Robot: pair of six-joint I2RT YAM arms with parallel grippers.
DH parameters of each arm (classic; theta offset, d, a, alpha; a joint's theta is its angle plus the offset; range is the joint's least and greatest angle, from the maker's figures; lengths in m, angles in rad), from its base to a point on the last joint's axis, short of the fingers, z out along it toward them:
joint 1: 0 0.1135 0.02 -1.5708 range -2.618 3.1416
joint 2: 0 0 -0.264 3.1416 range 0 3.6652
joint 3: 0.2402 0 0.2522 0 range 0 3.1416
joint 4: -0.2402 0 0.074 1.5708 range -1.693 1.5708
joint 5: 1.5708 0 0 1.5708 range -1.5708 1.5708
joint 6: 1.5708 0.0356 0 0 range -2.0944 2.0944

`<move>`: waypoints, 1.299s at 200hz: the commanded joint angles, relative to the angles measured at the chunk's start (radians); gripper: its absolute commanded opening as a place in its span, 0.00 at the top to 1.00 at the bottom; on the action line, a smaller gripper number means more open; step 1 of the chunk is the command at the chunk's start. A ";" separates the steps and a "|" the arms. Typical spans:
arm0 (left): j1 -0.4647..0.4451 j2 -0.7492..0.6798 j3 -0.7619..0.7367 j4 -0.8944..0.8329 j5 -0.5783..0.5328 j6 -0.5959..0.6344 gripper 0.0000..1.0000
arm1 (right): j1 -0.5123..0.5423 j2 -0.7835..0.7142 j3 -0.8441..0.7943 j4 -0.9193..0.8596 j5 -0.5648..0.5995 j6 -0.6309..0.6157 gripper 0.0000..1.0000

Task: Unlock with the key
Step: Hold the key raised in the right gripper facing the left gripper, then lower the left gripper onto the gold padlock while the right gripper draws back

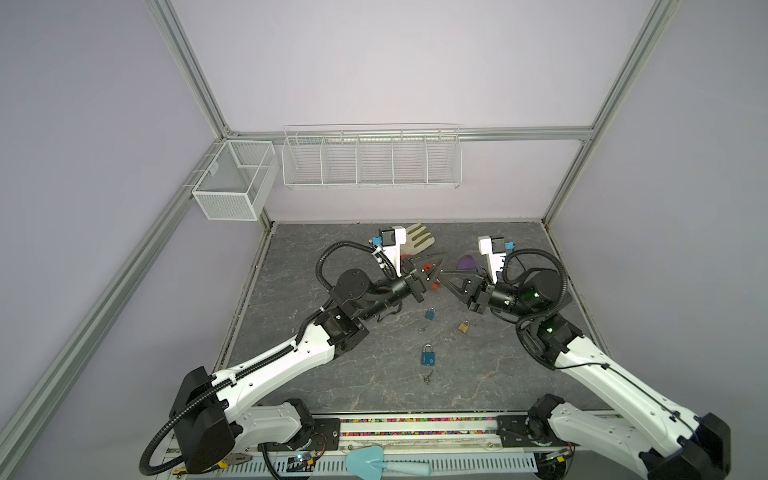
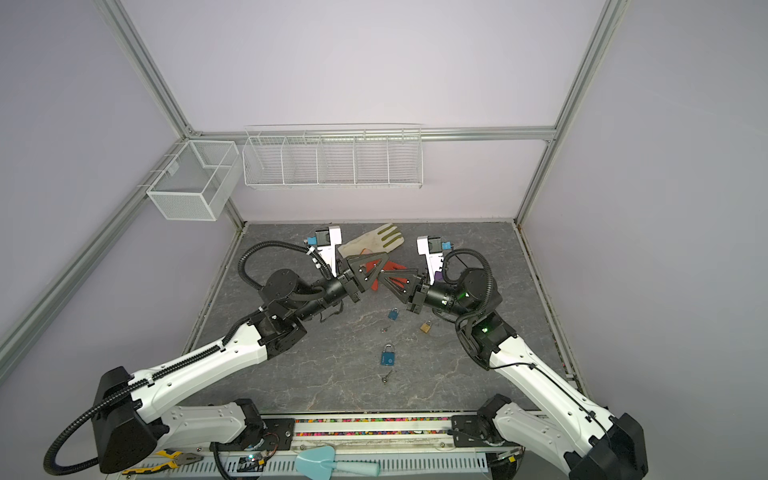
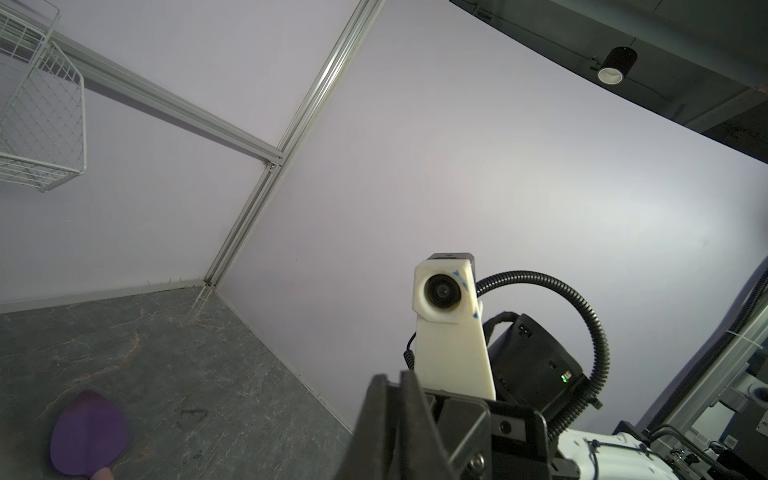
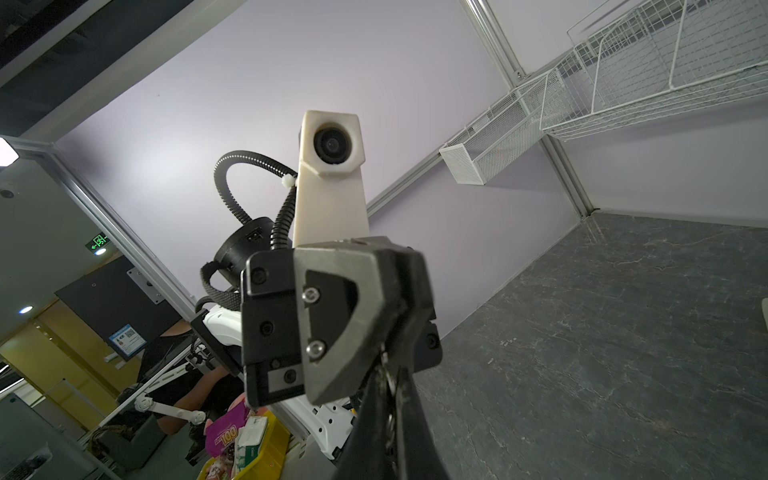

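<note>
My right pincer (image 1: 446, 277) is clamped tight on the key (image 4: 388, 378), tip to tip with my left pincer (image 4: 380, 345), whose gap I can't judge; the brass padlock (image 1: 464, 326) lies on the bench (image 1: 374, 374) below the right pincer, nearer that arm.

Small key (image 4: 388, 375) pinched in right pincer (image 1: 444, 274)
</note>
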 commanded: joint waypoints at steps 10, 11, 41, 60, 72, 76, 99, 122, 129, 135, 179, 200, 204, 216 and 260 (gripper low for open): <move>-0.003 -0.022 0.053 -0.091 -0.043 0.031 0.56 | -0.020 -0.036 0.039 -0.211 0.052 -0.081 0.94; -0.004 -0.023 0.053 -0.095 -0.048 0.032 0.55 | -0.020 -0.037 0.040 -0.221 0.054 -0.085 0.94; -0.003 -0.035 0.057 -0.278 -0.213 0.026 0.51 | -0.056 -0.068 0.037 -0.439 0.113 -0.120 0.94; -0.005 -0.016 0.084 -0.405 -0.251 0.033 0.50 | -0.097 -0.099 0.011 -0.535 0.119 -0.119 0.94; -0.005 0.007 0.092 -0.457 -0.264 0.016 0.49 | -0.119 -0.119 -0.001 -0.611 0.132 -0.131 0.94; -0.004 0.018 0.096 -0.477 -0.266 0.009 0.48 | -0.128 -0.126 -0.003 -0.651 0.150 -0.134 0.94; -0.012 0.095 0.161 -0.661 -0.276 -0.030 0.46 | -0.186 -0.147 -0.005 -0.909 0.262 -0.182 0.94; -0.038 0.180 0.208 -0.771 -0.259 -0.033 0.46 | -0.234 -0.184 -0.079 -0.988 0.271 -0.183 0.94; -0.040 0.209 0.218 -0.793 -0.244 -0.037 0.46 | -0.242 -0.199 -0.104 -1.006 0.277 -0.173 0.94; -0.041 0.234 0.229 -0.817 -0.237 -0.043 0.46 | -0.245 -0.217 -0.119 -1.033 0.295 -0.167 0.94; -0.092 0.421 0.338 -0.928 -0.239 -0.015 0.46 | -0.243 -0.322 -0.163 -1.171 0.414 -0.155 0.94; -0.119 0.517 0.413 -0.970 -0.244 0.024 0.46 | -0.244 -0.357 -0.179 -1.212 0.432 -0.142 0.94; -0.122 0.534 0.425 -0.974 -0.245 0.033 0.46 | -0.244 -0.364 -0.183 -1.212 0.425 -0.146 0.94; -0.132 0.581 0.460 -0.985 -0.246 0.063 0.45 | -0.244 -0.396 -0.200 -1.193 0.387 -0.160 0.94; -0.144 0.713 0.551 -0.999 -0.218 0.145 0.45 | -0.240 -0.587 -0.214 -1.170 0.408 -0.217 0.94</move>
